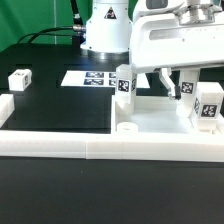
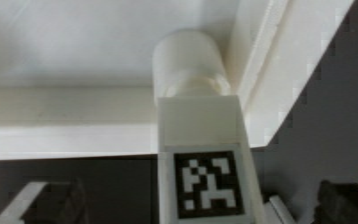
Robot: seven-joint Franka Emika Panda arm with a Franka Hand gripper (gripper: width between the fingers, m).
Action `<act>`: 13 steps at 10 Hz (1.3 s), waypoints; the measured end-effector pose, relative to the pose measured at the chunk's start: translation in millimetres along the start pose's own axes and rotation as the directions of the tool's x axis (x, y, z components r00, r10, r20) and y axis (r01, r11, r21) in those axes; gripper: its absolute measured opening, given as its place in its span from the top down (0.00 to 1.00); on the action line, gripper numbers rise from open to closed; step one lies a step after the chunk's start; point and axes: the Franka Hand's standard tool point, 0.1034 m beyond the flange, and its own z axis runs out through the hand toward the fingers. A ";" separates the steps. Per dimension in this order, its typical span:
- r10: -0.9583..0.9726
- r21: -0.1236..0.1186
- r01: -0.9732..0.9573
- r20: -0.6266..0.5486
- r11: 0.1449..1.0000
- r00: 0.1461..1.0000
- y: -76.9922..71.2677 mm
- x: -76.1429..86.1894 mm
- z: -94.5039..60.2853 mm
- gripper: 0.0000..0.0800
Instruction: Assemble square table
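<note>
Four small white plastic leg blocks with black-and-white square tags show in the exterior view. The first leg block (image 1: 20, 78) lies alone on the black table top (image 1: 60, 105) at nine o'clock from the picture's middle. The second leg block (image 1: 125, 82) stands upright just past centre toward one o'clock, and the third and fourth leg blocks stand upright at three o'clock near the frame's edge. The large white plastic square slab (image 1: 160, 122) lies flat at about four o'clock from centre, reaching from the second block to the third, with a round corner hole open at the foot of the second. Whether the three upright blocks rest on the slab or just beside it cannot be told. Long white border bars (image 1: 60, 145) edge the working area from nine o'clock across to five o'clock. The thin flat white marker board (image 1: 92, 77) lies at eleven o'clock, with the arm's white base (image 1: 105, 30) behind it at twelve. The white two-finger gripper (image 1: 178, 88) hangs over the slab at two o'clock, between the upright blocks, its jaws spread wide and gripping nothing. In the wrist view a tagged white leg (image 2: 202, 150) with a rounded cylindrical end stands in the gap, the fingertips (image 2: 25, 205) well apart from it on either side and the slab's pale surface behind. Which upright block this is cannot be told.
</note>
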 end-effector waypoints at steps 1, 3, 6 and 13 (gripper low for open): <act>0.002 0.007 -0.002 0.042 1.000 0.999 -1.0 -2.6 0.9 0.19; 0.000 0.023 -0.003 0.148 1.000 0.989 -1.0 19.9 -13.8 0.19; 0.011 0.052 -0.040 0.458 0.998 0.889 -2.6 24.7 -12.2 0.19; 0.024 0.009 -0.039 0.632 0.999 0.775 10.8 22.5 -5.2 0.19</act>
